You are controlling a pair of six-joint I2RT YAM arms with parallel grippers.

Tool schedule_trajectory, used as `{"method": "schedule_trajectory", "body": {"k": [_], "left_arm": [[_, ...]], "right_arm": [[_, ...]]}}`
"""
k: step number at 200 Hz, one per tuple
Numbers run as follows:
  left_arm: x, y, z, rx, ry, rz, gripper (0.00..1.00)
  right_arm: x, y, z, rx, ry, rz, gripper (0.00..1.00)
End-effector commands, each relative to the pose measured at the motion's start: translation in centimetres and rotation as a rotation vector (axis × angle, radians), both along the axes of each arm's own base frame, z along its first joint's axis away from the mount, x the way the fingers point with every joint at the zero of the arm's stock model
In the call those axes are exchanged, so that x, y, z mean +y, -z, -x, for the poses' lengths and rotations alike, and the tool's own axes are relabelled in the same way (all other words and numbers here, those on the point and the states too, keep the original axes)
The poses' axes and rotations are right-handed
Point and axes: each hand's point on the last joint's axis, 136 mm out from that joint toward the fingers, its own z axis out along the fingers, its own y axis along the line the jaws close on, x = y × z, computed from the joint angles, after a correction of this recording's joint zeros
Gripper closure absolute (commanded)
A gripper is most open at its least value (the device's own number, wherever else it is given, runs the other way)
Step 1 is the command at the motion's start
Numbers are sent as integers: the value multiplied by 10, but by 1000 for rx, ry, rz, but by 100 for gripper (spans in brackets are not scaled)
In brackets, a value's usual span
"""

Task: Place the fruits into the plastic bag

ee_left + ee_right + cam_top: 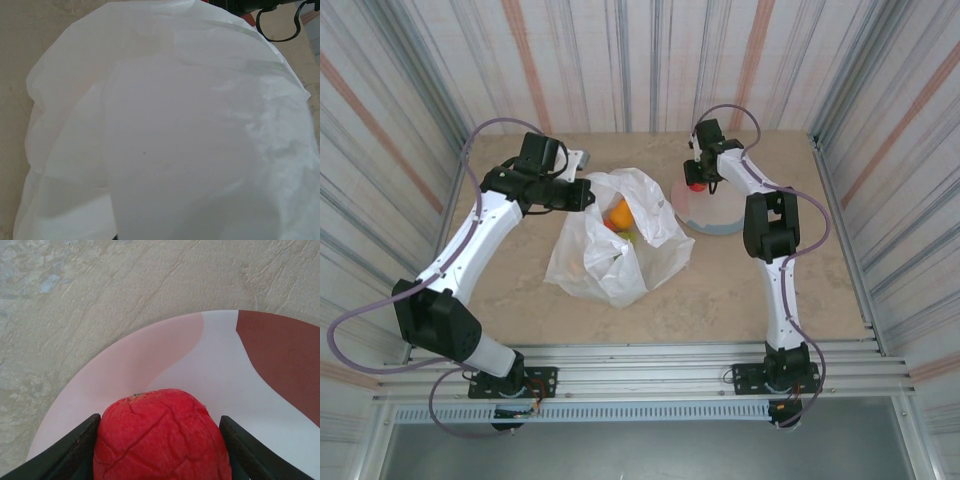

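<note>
From above, the left pincer (588, 195) is closed tight on the rim of the plastic bag (620, 262). The bag lies open in the middle of the tabletop (720, 290) with an orange fruit (618, 213) and a green fruit (626, 238) inside, and the left wrist view adds its white film from close by. The right wrist view tells more clearly than the top view that the right pincer (160, 418) is half narrow, its fingers (75, 452) against both sides of a red fruit (162, 440) sitting on the plate (225, 355).

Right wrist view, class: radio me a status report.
Left gripper shut on plastic bag, mouth held open. Right gripper straddling red fruit on plate, grip unconfirmed. Orange fruit already bagged. Nothing seen blocking.
</note>
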Motion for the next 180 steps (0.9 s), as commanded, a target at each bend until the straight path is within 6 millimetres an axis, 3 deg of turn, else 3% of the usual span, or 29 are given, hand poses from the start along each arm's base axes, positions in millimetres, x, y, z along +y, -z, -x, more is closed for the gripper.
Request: {"method": "schedule_trajectory", "body": {"k": [1, 49, 57, 85, 119, 144, 164, 180], "left_arm": [[-6, 4, 6, 6, 41, 3, 100], [-10, 2, 9, 11, 56, 28, 100], [-11, 2, 10, 13, 60, 32, 100], [-13, 1, 12, 12, 69, 43, 100], [-14, 1, 15, 15, 76, 55, 100], [-14, 1, 15, 16, 75, 58, 100], [-14, 1, 15, 17, 75, 58, 100], [-14, 1, 16, 16, 75, 57, 100]], "right_arm": [[-3, -12, 9, 17, -16, 20, 46], [-14, -78, 36, -85, 5, -20, 47], [-16, -81, 51, -87, 8, -31, 47], [-9, -125, 100, -166, -7, -158, 48], [20, -178, 179, -287, -119, -303, 51], [61, -207, 239, -355, -291, -388, 51], [92, -214, 280, -362, -423, -446, 51], [111, -208, 302, -349, -497, -458, 51]]}}
